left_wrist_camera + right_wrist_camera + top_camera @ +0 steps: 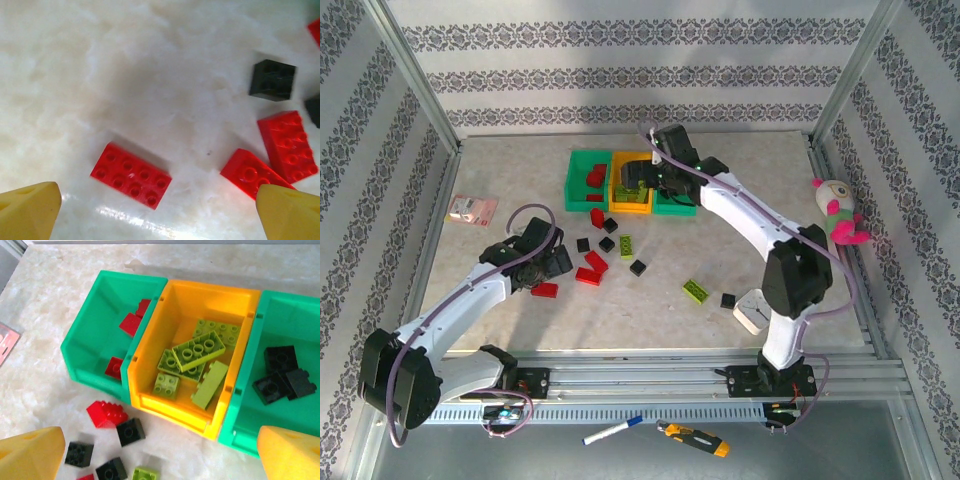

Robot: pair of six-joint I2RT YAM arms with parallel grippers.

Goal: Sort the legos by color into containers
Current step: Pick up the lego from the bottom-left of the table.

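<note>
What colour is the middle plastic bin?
Middle plastic bin: orange-yellow, best in right wrist view.

We lose part of the green bin (290,315) right of the orange bin (215,300) to the right wrist view's edge. Left of the orange bin, its wall half hides a red brick (114,367). From above, the right arm (735,205) overlaps the orange bin.

The right arm (750,215) crosses the table (520,180) right of the bin row (572,182). The right gripper (638,178), fingers (30,455) spread wide, hangs over the orange-yellow bin (200,290). Loose bricks (596,262) crowd the tabletop just in front of the row. Left of the row, bare table extends to the pink card (472,208). Behind the row, a bare strip reaches the wall (620,110).
</note>
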